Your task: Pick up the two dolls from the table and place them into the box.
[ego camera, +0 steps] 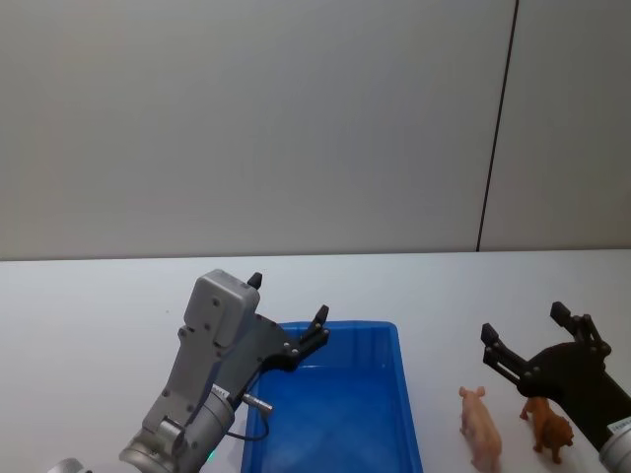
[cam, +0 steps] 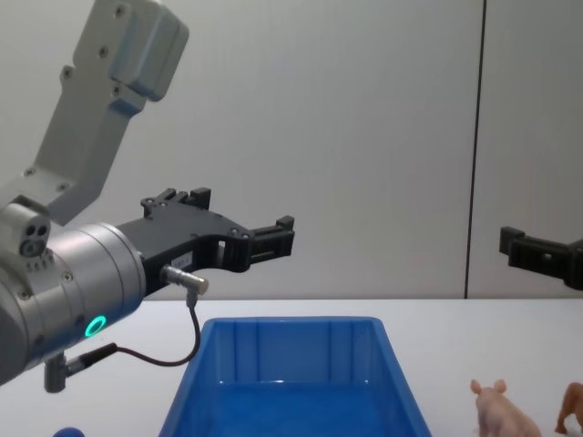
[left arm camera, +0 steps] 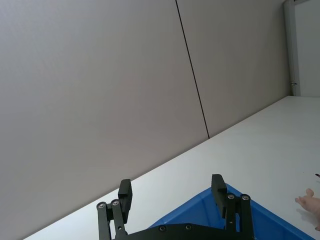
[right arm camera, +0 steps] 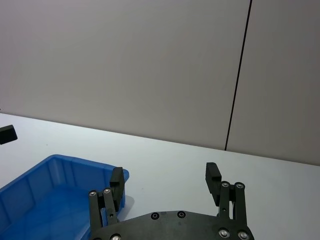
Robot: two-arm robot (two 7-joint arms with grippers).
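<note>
Left gripper [ego camera: 288, 299] hovers wide open above the blue box [ego camera: 399, 394]; right gripper [ego camera: 524, 321], jaws equally spread, hangs above the pink pig [ego camera: 480, 426] and brown animal [ego camera: 548, 426] standing on the white table [ego camera: 99, 315] just beside the box; best to descend straight, straddling one body.

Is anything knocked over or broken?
No, nothing stands out. The pig and brown animal stand upright on the table beside the box. The left hand is open above the box, right hand open above them.

Glossy blue plastic box [ego camera: 340, 340] on matt (smooth) white table [ego camera: 89, 325]
</note>
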